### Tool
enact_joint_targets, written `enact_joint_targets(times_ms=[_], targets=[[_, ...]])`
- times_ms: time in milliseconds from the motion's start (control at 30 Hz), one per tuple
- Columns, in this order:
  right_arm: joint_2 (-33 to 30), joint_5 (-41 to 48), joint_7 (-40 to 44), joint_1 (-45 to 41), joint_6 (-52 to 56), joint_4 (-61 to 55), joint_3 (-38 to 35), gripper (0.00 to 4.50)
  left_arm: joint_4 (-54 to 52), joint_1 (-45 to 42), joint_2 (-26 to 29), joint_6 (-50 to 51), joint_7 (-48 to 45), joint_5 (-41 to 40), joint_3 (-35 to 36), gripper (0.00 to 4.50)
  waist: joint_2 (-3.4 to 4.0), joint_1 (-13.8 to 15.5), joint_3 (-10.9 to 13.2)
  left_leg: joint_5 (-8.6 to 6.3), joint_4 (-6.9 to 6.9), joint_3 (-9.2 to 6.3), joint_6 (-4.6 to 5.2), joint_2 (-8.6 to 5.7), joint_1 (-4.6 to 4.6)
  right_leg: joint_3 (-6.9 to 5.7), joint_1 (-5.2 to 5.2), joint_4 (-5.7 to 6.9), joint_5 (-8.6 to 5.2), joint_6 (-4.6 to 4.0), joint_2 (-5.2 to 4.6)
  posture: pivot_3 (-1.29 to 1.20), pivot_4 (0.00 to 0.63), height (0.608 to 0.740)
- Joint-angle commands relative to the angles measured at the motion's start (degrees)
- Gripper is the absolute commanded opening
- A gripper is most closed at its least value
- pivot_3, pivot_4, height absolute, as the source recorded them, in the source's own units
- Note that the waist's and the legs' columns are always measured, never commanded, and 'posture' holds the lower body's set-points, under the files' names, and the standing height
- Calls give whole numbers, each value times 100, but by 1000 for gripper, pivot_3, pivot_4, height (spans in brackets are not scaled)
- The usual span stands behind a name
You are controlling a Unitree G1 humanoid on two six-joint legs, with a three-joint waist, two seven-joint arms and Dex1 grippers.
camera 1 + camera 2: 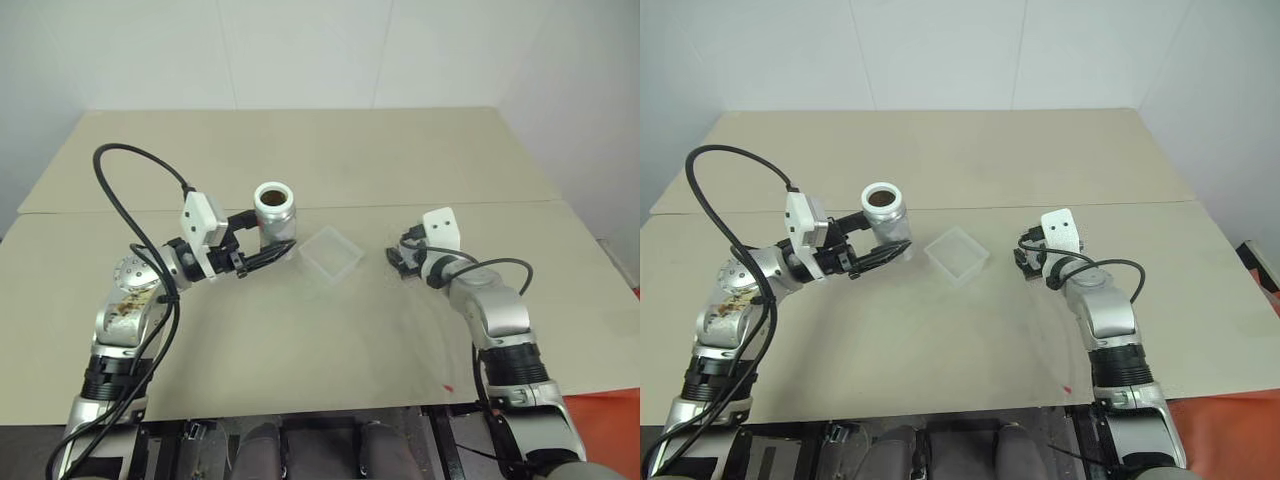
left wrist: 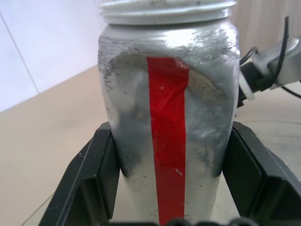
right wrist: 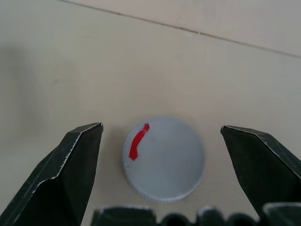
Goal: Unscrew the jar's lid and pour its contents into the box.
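I see my left gripper [image 1: 262, 253] squeezing the jar [image 1: 274, 212] from both sides, low on its body. The jar stands upright in the air above the tabletop [image 1: 330, 160], with its mouth open to the top. Inside it I can see something brown, the contents [image 1: 273, 195] (too small for me to tell the pieces apart). In the left wrist view the jar's red stripe [image 2: 168, 136] runs straight up and down between the two black fingers [image 2: 91, 183].

The box [image 1: 331, 254] sits on the tabletop just beside the jar, on the side toward my right arm. It is clear and I see nothing in it.

My right gripper [image 3: 162, 162] is low over the tabletop, well apart from the box. Its fingers are spread wide and hold nothing. The lid [image 3: 163, 158] lies flat on the tabletop between the two fingertips, with a gap on each side, so neither finger touches it. It has a small red mark [image 3: 138, 141] near its edge.
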Motion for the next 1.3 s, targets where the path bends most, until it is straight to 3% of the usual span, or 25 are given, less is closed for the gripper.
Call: enact_joint_targets(times_ms=[33,167,367,433,567,633,767,867,1033,1167,1300], targets=[[-428,249,547,46,293,-732,-184,4461,73,-180,42,-249,-119,51,17,2737,0,2,0,0,0,0,0,0,0,0,1,-1,0,0,0,0,150,740],[-1116,1291,1774,144,578,-1535,-758,4461,358,-413,100,-402,-192,183,11,2737,0,12,0,-1,-1,-2,1,0,1,-2,3,-6,0,0,1,0,150,740],[-1793,2286,2871,65,715,-1987,-1146,4461,909,-899,-18,-536,153,588,-71,2737,-1,12,0,-2,1,-4,3,1,4,-2,6,-6,0,0,3,0,150,740],[-2051,2477,3153,18,778,-2102,-1142,4461,1347,-1284,-177,-865,753,1191,-222,2737,-3,29,1,-2,2,-5,3,-2,5,-2,9,-4,0,0,2,0,150,740],[-2451,2869,3674,-162,1001,-1996,-1061,4461,3211,-2693,305,-3844,3380,4910,-1830,2737,-8,138,4,-4,10,-8,7,-10,3,-2,15,-12,5,6,1,0,150,740],[-2539,2884,3783,-188,995,-1897,-965,4461,3869,-3338,421,-4785,4056,5813,-2427,2737,-10,165,6,-6,8,-6,10,-12,-3,-2,13,-22,9,11,-1,0,150,740],[-2577,2795,3803,-186,957,-1826,-877,4461,4678,-4265,592,-5729,5452,7479,-3441,2737,-10,197,6,-15,22,3,24,-12,-38,-6,-4,-13,13,19,-6,0,150,740],[-2552,2833,3788,-215,968,-1807,-905,4461,4815,-5004,725,-5714,6783,9186,-4499,2737,-12,202,8,-15,27,7,26,-12,-49,-6,-11,-16,17,27,-6,0,150,740],[-2471,2811,3722,-329,883,-1758,-903,4461,4573,-5457,529,-5142,7334,10539,-5402,2737,-13,224,9,-16,31,8,27,-12,-50,-6,-14,-11,17,30,-7,0,150,740],[-2407,2924,3630,-405,954,-1863,-1008,4461,4673,-5573,112,-4750,7569,10782,-5556,2737,-13,275,9,-16,38,9,27,-11,-52,-7,-16,-3,16,31,-8,0,150,740],[-2456,3093,3574,-393,998,-1957,-1181,4461,4345,-5490,130,-4719,7720,10936,-5689,2737,-14,282,10,-16,39,10,28,-11,-58,-5,-23,-2,17,31,-10,0,150,740]])
